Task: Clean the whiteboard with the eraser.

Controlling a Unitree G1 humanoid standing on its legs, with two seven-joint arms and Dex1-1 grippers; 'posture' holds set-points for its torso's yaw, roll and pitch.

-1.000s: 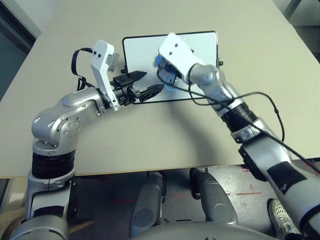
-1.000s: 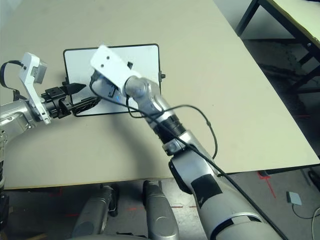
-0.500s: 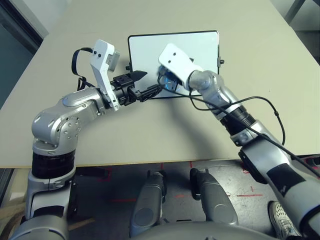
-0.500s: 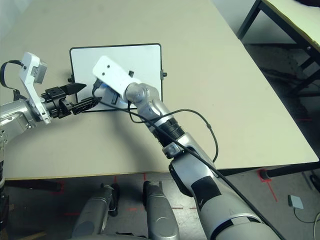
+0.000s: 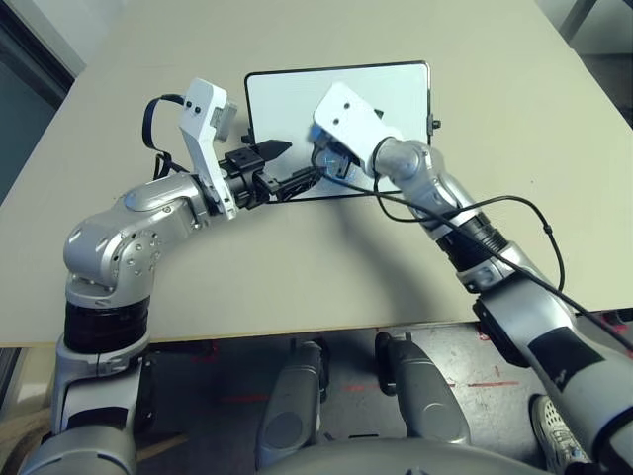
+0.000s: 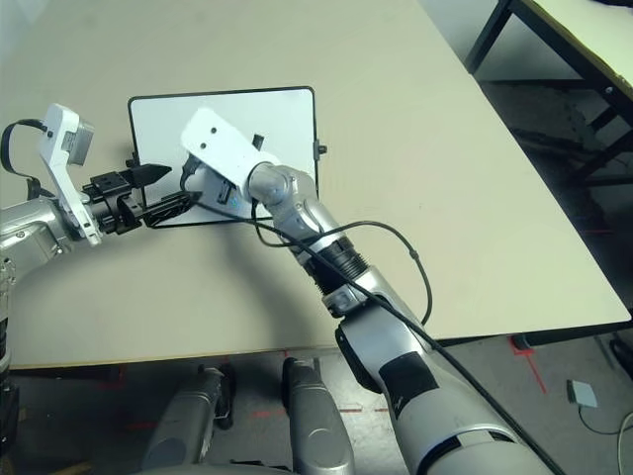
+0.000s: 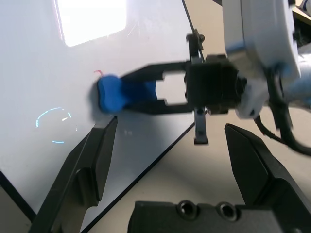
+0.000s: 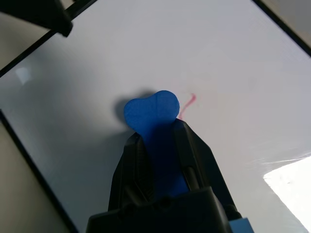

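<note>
1. Firmly clamped on the blue eraser (image 8: 151,109), the right gripper (image 8: 156,128) worked over the whiteboard (image 5: 297,99), near its centre, its silver arm (image 5: 495,257) reaching in from about 5 o'clock.

2. The eraser lay lengthwise between the two black fingers of that gripper, one along each side, and its rounded, notched end jutted past both fingertips, above or against the board's surface; which of the two could not be told.

3. A short red stroke (image 8: 187,106) marked the white surface just beside the eraser's exposed end, close to one of the right fingertips.

4. Thin light-blue arcs (image 7: 48,114), parts of a broken circle, showed on the board near the eraser, apart from it.

5. At the board's 8 o'clock side, the left gripper (image 7: 171,122) held its fingers wide apart, their tips pointing inward toward the right gripper. The eraser stood beyond those tips, outside their grasp.

6. The black-framed board rested on the pale table (image 5: 198,287), with small dark knobs at 3 o'clock (image 5: 435,125) and 9 o'clock.

7. A person's pale shoe (image 5: 559,430) stood on the floor, toward 5 o'clock from the board.
</note>
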